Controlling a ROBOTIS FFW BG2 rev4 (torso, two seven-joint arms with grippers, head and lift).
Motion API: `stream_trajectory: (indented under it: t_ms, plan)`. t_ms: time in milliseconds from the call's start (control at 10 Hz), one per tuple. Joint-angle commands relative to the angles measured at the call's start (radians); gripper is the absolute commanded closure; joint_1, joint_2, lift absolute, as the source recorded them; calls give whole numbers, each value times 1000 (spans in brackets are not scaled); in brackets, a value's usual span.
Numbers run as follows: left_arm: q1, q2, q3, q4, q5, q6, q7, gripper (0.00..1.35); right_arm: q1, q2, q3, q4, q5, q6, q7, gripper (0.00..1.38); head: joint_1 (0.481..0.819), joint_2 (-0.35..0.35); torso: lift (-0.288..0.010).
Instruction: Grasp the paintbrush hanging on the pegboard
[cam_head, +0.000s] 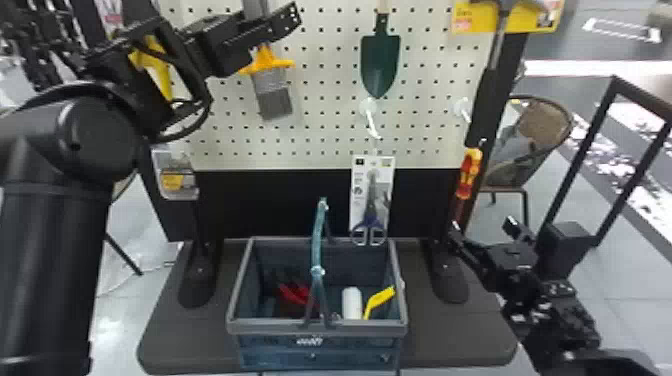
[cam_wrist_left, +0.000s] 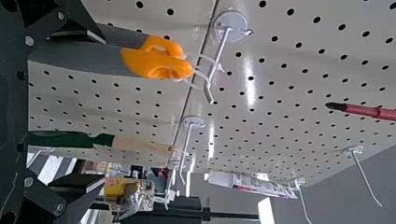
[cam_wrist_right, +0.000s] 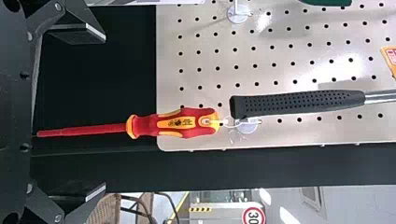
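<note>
The grey-bristled, orange-collared paintbrush (cam_head: 272, 95) is hung on the pegboard (cam_head: 325, 125). The left jaws are spread around its handle. The right jaws are held spread below the pegboard.

Paintbrush (cam_head: 270, 80) orange, grey; pegboard (cam_head: 325, 125) white, dark-dotted; trowel (cam_head: 380, 62) green.

One paintbrush (cam_head: 271, 85) on one pegboard (cam_head: 320, 125), one green trowel (cam_head: 380, 62), one hammer (cam_head: 495, 80), one red and yellow screwdriver (cam_head: 468, 175), one packed pair of scissors (cam_head: 370, 205), two bare white hooks (cam_head: 370, 120), one basket (cam_head: 315, 327) on one bench (cam_head: 450, 330), with one white roll (cam_head: 352, 302) and one yellow item (cam_head: 378, 299) inside
</note>
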Motion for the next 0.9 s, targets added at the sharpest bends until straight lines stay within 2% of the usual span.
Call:
stream_trajectory:
  t_ms: [0, 100, 200, 400, 800]
  plan:
    - [-6, 3, 0, 3, -8, 10, 0, 403, -2, 0, 0, 0, 1, 0, 2, 180, 549, 0, -100]
    - [-15, 13, -2, 6, -18, 30, -3, 737, -3, 0, 1, 0, 1, 0, 2, 180, 549, 0, -100]
    - [-13, 16, -2, 7, -18, 33, -3, 1170, -3, 0, 0, 0, 3, 0, 2, 180, 549, 0, -100]
    - [-9, 9, 4, 7, -15, 36, -2, 1220, 0, -2, 0, 5, 1, 0, 2, 180, 549, 0, -100]
    - [1, 3, 12, 4, -15, 33, 8, 1220, 3, -2, 0, 6, -3, 0, 2, 180, 549, 0, -100]
